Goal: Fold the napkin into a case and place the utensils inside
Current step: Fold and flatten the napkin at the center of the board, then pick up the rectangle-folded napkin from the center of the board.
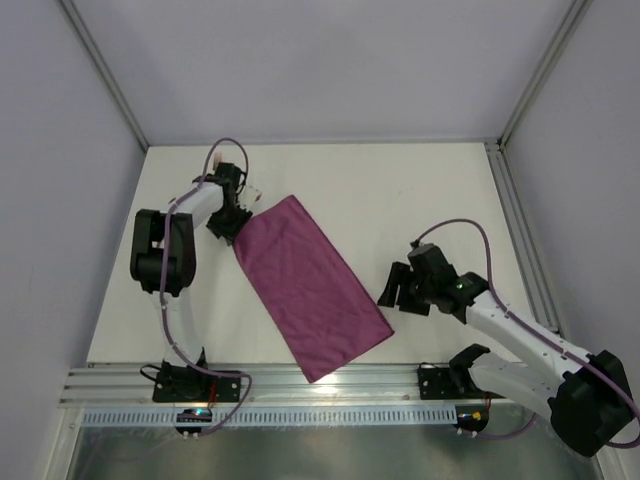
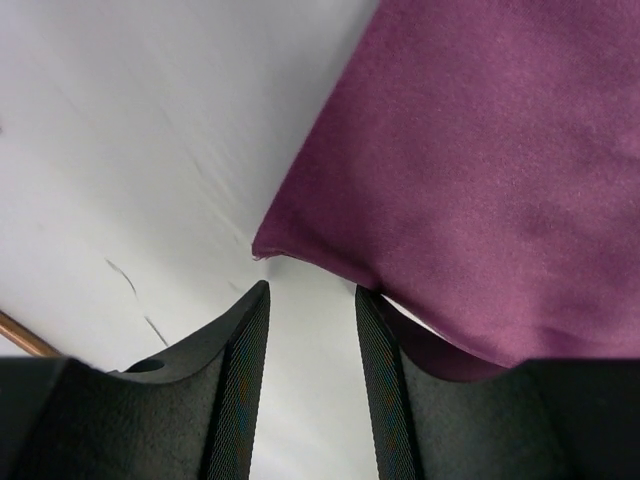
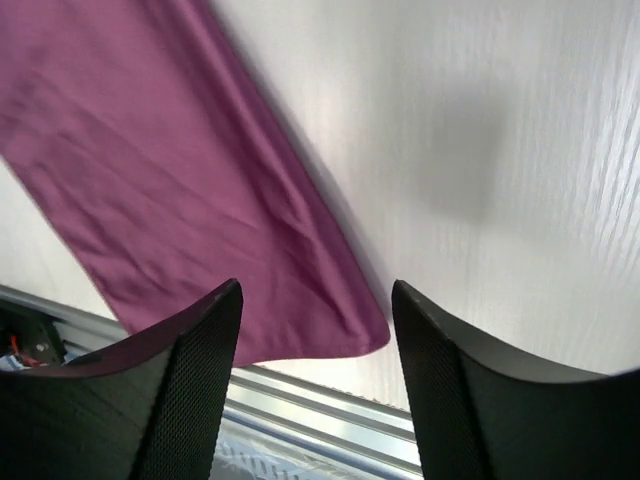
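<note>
Purple napkin (image 1: 312,290) lies as a long diagonal strip on the table (image 1: 430,190).
Left gripper (image 1: 238,226), narrowly parted and empty, at its far corner; right gripper (image 1: 388,292), wide open and empty, beside its near corner. Best to pinch the corners squarely and fold evenly.

- Left arm (image 1: 165,250) extends toward the far-left corner of the table (image 1: 420,190); left gripper (image 1: 243,218) jaws narrowly parted.
- Right arm (image 1: 520,340) reaches leftward along the near edge; right gripper (image 1: 388,290) jaws spread wide.
</note>
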